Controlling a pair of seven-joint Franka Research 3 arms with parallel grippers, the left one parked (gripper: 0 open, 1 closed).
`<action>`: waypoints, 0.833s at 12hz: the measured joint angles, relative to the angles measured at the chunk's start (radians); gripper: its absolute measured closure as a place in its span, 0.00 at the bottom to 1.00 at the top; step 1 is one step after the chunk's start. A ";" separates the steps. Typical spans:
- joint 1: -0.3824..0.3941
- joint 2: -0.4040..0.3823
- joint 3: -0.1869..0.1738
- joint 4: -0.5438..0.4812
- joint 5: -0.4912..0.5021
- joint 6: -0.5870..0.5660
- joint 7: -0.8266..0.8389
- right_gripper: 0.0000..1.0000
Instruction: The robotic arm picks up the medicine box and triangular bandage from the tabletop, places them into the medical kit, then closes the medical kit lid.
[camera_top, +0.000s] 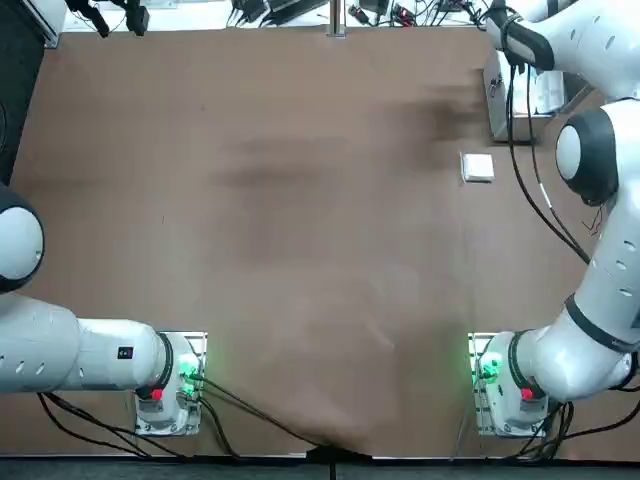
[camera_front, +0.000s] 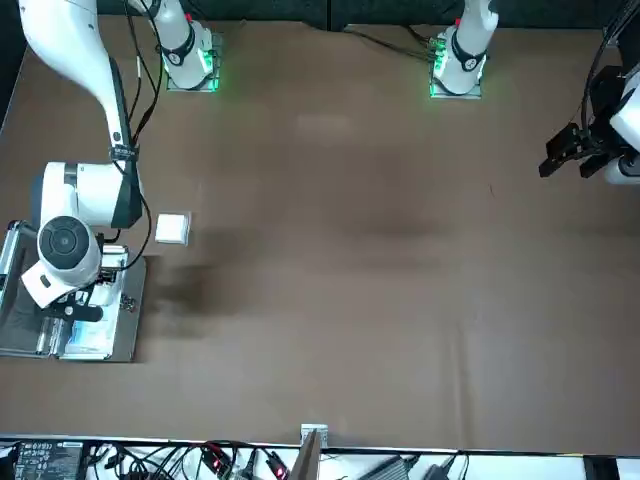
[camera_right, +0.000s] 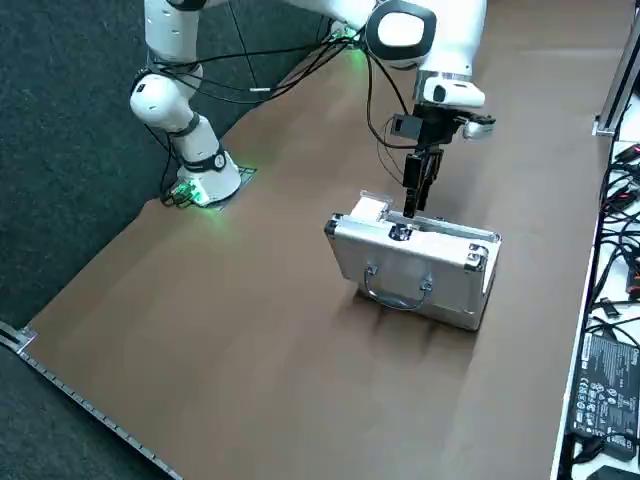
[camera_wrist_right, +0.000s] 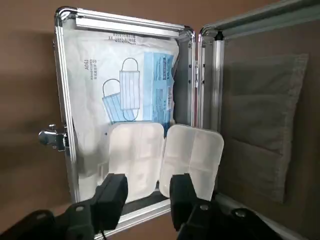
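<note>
Brown table (camera_top: 300, 250) on dark carpet (camera_right: 70, 130), cables (camera_front: 230, 462) along its edge

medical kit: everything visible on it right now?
The medical kit is a silver aluminium case lying open on the brown table. Its lid stands upright, bar handle outward, grey pockets inside. In the base lies a face-mask packet, with the two-lobed white medicine box on top. The right claw hovers just above, open.

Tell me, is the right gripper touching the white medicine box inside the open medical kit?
Apart. In the wrist view the right gripper hangs open above the medicine box, which lies released in the medical kit.
</note>
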 joint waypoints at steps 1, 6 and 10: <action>0.000 -0.001 0.000 0.000 0.000 -0.001 -0.008 0.45; 0.003 -0.045 0.035 0.001 0.064 -0.066 -0.055 0.45; 0.034 -0.076 0.121 -0.004 0.158 -0.134 -0.043 0.46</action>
